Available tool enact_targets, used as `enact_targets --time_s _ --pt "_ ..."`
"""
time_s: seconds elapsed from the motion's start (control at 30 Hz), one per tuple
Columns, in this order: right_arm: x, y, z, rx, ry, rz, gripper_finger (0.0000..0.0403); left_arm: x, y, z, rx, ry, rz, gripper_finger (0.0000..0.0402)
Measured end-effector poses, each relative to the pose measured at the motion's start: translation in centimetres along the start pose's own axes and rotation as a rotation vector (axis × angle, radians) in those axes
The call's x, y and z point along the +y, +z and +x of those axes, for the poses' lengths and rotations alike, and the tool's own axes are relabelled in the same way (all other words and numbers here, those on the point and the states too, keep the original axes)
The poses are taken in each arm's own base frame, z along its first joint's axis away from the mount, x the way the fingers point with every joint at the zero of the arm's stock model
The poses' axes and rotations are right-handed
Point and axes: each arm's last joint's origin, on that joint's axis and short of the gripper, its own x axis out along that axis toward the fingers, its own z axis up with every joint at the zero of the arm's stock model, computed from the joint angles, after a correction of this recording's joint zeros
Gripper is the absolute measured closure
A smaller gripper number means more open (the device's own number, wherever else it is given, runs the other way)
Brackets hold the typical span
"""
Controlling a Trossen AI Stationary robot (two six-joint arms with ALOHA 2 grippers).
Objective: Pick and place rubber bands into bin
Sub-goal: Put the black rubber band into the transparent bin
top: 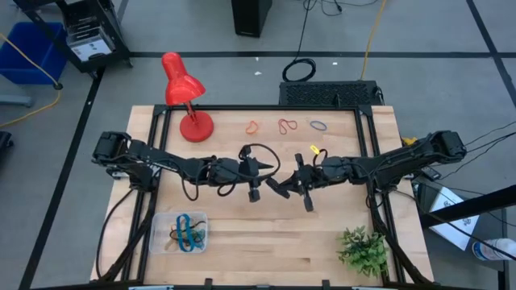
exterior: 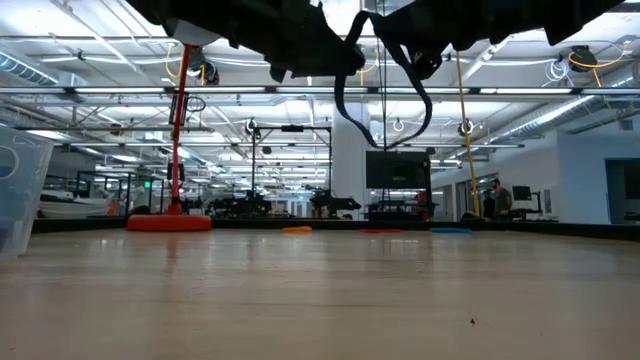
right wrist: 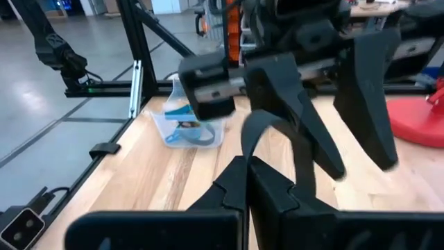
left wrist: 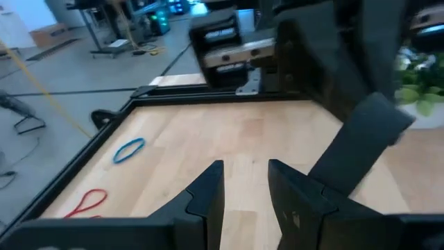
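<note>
Black rubber band point(right wrist: 277, 149) dangles mid-air, pinched by the closed right hand point(right wrist: 248, 182) above the surface point(top: 266, 234). Left hand point(left wrist: 244, 186), half-open and empty, sits close opposite: a snag could flick it away from the clear bin point(top: 157, 238).

bare wood kept open between the bin point(top: 158, 240) and the plant point(top: 363, 251), mid-table crowded by left gripper point(top: 260, 166) and right gripper point(top: 297, 182), lamp point(top: 187, 101) standing at the far left

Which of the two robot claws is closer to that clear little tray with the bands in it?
Left. The left gripper hangs above the table up and to the right of the bin; the right gripper is farther right.
</note>
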Motion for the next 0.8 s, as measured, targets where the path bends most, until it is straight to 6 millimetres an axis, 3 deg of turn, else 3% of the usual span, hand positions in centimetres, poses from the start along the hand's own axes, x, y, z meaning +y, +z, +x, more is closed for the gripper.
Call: enact_targets --time_s 0.33,0.8 --pt "-0.7 -0.6 0.0 0.062 -0.035 0.019 0.0403 -1.2 0.2 -0.3 -0.026 -0.277 0.012 0.0282" --pt "-0.8 -0.3 0.0 0.036 -0.036 0.023 0.0403 -1.5 0.7 -0.4 -0.082 -0.242 0.008 0.0282"
